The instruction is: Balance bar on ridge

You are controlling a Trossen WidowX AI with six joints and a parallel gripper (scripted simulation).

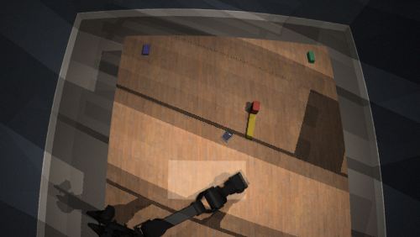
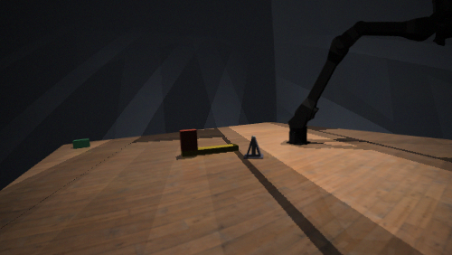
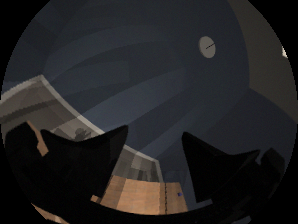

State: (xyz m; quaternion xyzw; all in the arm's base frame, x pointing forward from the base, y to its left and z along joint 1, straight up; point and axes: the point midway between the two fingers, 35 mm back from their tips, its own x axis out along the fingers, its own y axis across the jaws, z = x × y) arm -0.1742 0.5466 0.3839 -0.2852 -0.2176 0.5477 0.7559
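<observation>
A yellow bar (image 1: 251, 125) (image 2: 218, 148) lies flat on the table, with a red block (image 1: 255, 107) (image 2: 188, 141) on its far end in the top view. The small grey ridge (image 1: 227, 135) (image 2: 254, 149) stands upright on the table, beside the bar's near end and apart from it. The bar is not on the ridge. My gripper (image 1: 89, 219) (image 3: 156, 132) is open with nothing between its fingers. It is high up and far from the bar and ridge, at the lower left in the top view. The exterior view cuts off part of it at the top right.
A blue block (image 1: 145, 50) (image 3: 179, 194) lies near the far left table corner and a green block (image 1: 311, 56) (image 2: 81, 143) near the far right one. A pale rectangle (image 1: 181, 174) marks the table (image 1: 168, 76) (image 2: 158, 203) near the arm's base. Dark shadow bands cross the table.
</observation>
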